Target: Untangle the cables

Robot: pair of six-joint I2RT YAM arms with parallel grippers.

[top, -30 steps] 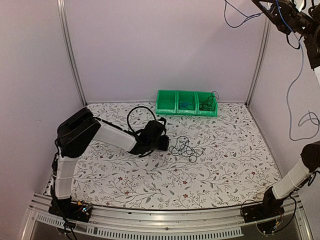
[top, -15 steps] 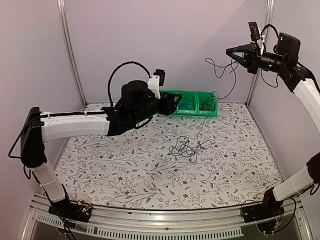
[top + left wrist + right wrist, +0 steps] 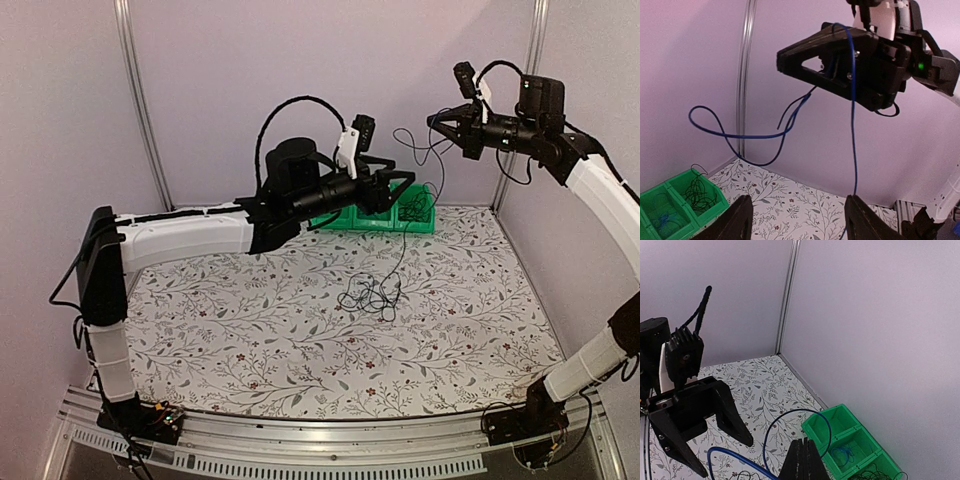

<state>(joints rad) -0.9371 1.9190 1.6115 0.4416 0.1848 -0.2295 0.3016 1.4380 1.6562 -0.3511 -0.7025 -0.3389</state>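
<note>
Right jaws: pressed together on the blue cable (image 3: 853,125), high above the bench (image 3: 250,350) near the back right corner.
Left jaws: spread, gripping nothing, raised to about the same height and facing the right jaws.
Blue cable: one loop drooping to the side of the right jaws, the long part hanging straight down in front of the left jaws, close to one finger (image 3: 860,220); contact there cannot be told.
Tangle (image 3: 368,295): small loose knot of thin black wires lying mid-bench, below and between the two arms, with the free end of the held blue cable hanging down over it.
Bins (image 3: 350,216): green, three compartments at the back wall; black wire in the right one, a blue wire in the middle one.
Done, by the look of it: some wires sorted into the bins, one strand lifted out of the heap.
Left: putting the blue cable, already clear of the tangle, into a bin; then parting the black wires, which lie knotted.
Progress: roughly midway, judged from heap and bins.
</note>
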